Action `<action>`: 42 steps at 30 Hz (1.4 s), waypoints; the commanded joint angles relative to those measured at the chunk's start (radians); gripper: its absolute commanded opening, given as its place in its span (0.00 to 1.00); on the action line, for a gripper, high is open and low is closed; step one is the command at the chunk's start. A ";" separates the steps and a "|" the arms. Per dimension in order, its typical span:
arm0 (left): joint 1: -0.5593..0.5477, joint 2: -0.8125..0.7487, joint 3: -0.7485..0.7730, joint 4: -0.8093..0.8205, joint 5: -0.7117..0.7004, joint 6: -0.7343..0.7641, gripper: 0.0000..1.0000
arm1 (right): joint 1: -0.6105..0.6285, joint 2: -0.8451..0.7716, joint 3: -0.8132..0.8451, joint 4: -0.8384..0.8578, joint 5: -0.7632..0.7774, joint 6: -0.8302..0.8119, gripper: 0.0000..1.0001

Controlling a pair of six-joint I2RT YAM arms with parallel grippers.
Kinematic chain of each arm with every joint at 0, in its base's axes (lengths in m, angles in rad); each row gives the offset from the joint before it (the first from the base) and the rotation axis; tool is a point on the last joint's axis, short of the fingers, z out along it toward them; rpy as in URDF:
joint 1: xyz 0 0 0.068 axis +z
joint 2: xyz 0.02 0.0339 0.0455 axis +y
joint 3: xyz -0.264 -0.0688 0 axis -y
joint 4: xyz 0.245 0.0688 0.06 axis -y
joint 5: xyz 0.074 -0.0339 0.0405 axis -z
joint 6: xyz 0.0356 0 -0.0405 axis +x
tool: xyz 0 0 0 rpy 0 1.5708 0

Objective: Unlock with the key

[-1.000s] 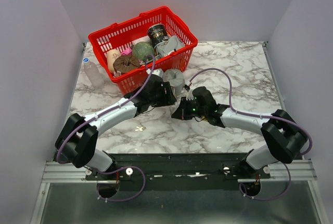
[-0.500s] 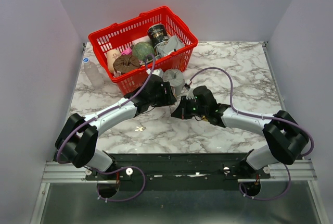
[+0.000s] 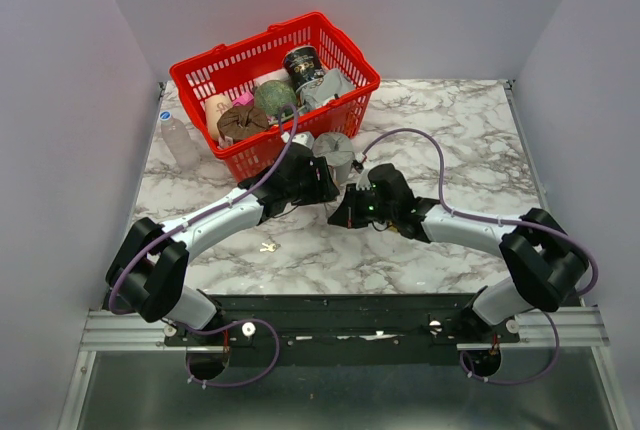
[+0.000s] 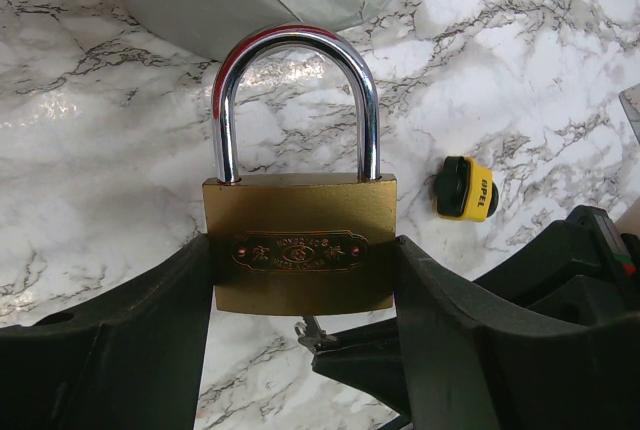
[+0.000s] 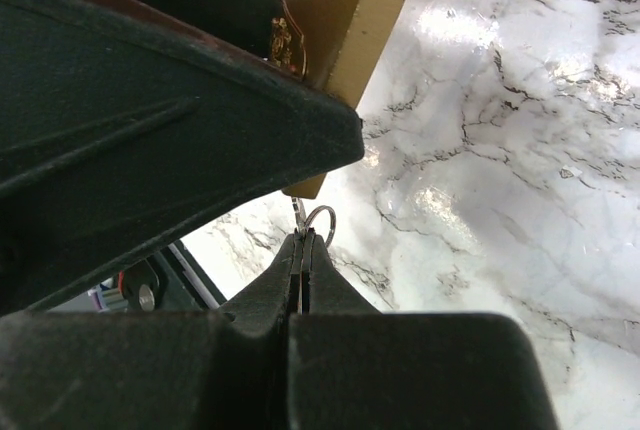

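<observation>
Padlock (image 4: 300, 255): clamped upright in my left gripper (image 4: 300, 285), underside exposed. Key (image 5: 298, 213): pinched in my closed right gripper (image 5: 301, 246), presented beneath.

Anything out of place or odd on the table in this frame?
Nothing spilled or damaged. One stray: a small metal piece, possibly a spare key, lies loose on the table, apart from the padlock that the left gripper holds.
</observation>
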 commanded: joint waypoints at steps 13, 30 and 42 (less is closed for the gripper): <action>-0.006 -0.043 0.010 0.076 -0.001 0.000 0.00 | -0.020 0.002 0.020 0.000 0.047 0.019 0.01; -0.014 -0.040 0.005 0.078 -0.007 -0.004 0.00 | -0.026 -0.008 0.015 0.103 0.090 0.080 0.01; -0.040 -0.050 -0.010 0.070 -0.069 -0.007 0.00 | -0.026 0.003 0.041 0.157 0.118 0.109 0.01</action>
